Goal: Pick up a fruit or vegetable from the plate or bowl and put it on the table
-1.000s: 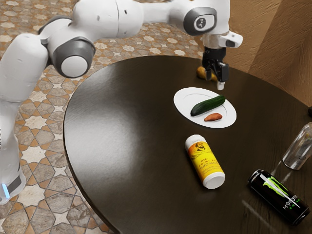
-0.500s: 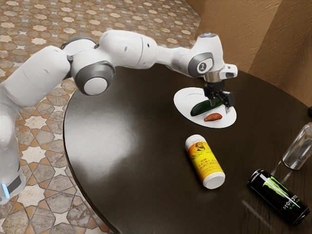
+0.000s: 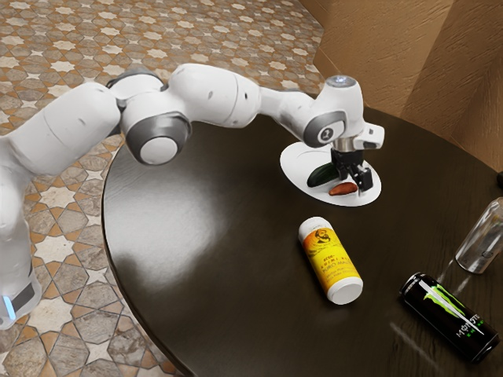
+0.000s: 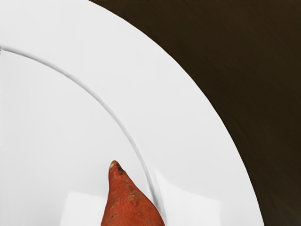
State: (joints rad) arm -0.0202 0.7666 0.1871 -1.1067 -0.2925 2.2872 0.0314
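My gripper is low over the white plate, open, its fingers around the sweet potato's end on the exterior view's right. The small orange-red sweet potato lies on the plate. Beside it is the dark green cucumber, partly hidden by the gripper. In the wrist view, the sweet potato points its tapered tip across the plate and sits just under my hand.
A yellow-labelled bottle lies on the dark round table near the plate. Farther toward the exterior view's right are a black can and a clear bottle.
My hand has come down from above the table beyond the plate to just over the sweet potato. The arm now hides the yellowish item seen earlier behind the plate. The sweet potato has stayed put.
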